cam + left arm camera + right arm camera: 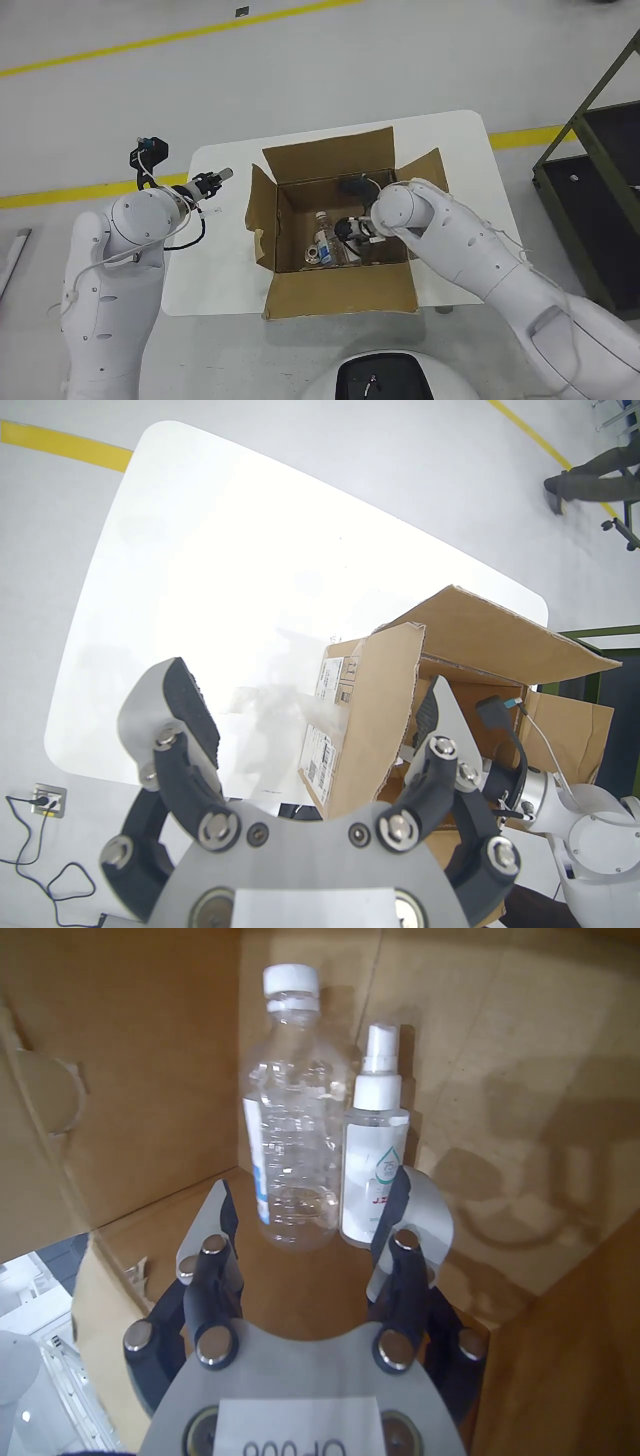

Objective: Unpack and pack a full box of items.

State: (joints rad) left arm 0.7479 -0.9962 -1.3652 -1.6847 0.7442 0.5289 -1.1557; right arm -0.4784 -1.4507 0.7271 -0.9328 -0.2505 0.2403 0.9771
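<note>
"Reaching into the box [340,290], is that right?"

"Yes. In the top view the box sits open at the centre of the frame, on the white table [230,270], with all its flaps folded out. The right arm comes in from the lower right and goes down inside."

"What is in there?"

"A clear water bottle [292,1138] with a white cap and a small spray bottle [372,1153]. They are side by side and touching, or nearly so. In the top view they are in the lower left part of the box's inside and seem to lie on its floor."

"And the right fingers [227,1213]?"

"They're spread apart and hold nothing. They are near the bottoms of the two bottles, and one finger is just in front of the spray bottle. I can't tell if it touches."

"The other arm?"

"It's at the left of the frame, over the table's left edge and outside the box. The left fingers [190,705] are wide apart too, with nothing between them."

"So how far along are we?"

"I'd guess a packing step, with a bottle just let go in the box. Both bottles are in the box. Which bottle went in last I can't say."
</note>
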